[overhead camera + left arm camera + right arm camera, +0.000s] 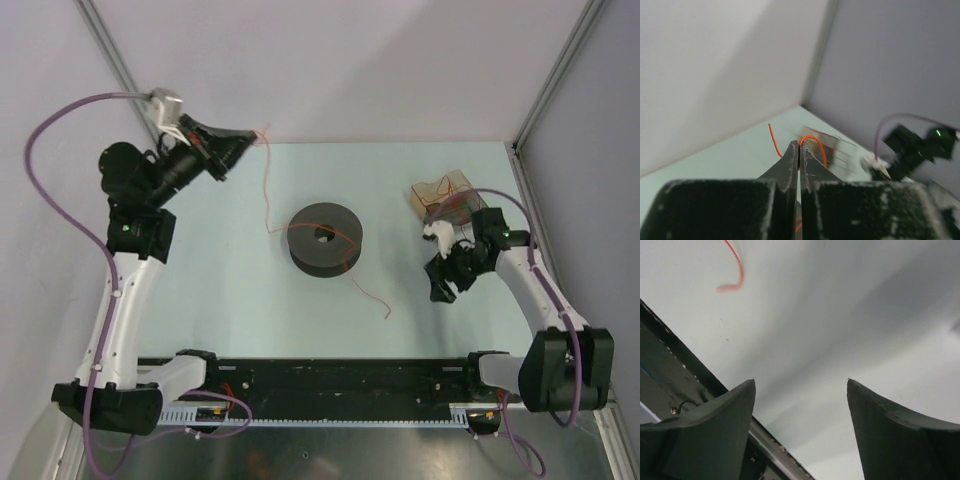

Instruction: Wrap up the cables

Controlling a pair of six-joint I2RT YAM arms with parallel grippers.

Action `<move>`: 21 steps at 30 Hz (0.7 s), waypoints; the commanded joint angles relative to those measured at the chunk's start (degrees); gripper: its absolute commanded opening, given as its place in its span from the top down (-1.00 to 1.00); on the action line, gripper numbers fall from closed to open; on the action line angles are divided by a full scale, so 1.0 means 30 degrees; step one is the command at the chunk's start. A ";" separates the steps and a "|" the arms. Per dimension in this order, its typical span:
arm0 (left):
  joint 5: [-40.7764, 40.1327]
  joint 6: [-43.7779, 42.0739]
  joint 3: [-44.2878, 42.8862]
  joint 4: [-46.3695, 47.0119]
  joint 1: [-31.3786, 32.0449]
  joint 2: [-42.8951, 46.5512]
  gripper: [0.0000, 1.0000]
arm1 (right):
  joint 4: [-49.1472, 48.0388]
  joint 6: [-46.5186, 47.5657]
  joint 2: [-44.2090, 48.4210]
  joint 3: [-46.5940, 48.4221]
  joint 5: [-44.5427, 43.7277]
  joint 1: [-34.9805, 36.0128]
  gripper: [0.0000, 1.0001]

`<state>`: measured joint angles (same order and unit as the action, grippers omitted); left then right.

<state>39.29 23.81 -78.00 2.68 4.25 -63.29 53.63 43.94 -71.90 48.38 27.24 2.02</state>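
While my left end effector clamps the wire running to the spool, my right end effector hangs open, empty; winding needs circling the spool next.

I see black spool at centre of pale green table, clear box far right, black rail along near edge.

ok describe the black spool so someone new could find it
Start at the pale green table and look to its middle. The black spool lies flat there, round with a hole in its centre. Unlike the clear box at the far right, it is dark and solid.
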 commanded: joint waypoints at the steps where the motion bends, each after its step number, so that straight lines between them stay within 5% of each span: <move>1: 0.3348 0.0688 0.1642 0.0285 0.1860 0.0395 1.00 | 0.0787 -0.1588 0.2429 0.3369 0.3176 0.0412 -0.66; 11: 0.2846 -0.2803 0.3228 -0.3474 0.6080 -0.0021 1.00 | -1.1425 -1.1914 0.2996 0.7238 0.4258 0.6222 -0.78; 21: -0.0685 -0.8984 0.1558 -0.9319 0.9491 -0.1106 1.00 | -1.4212 -1.3419 0.0932 0.9451 0.4539 0.9713 -0.63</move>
<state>42.15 5.34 -69.65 -18.90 31.18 -66.57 15.99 5.89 -68.64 73.56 39.42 29.36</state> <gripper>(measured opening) 0.006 0.839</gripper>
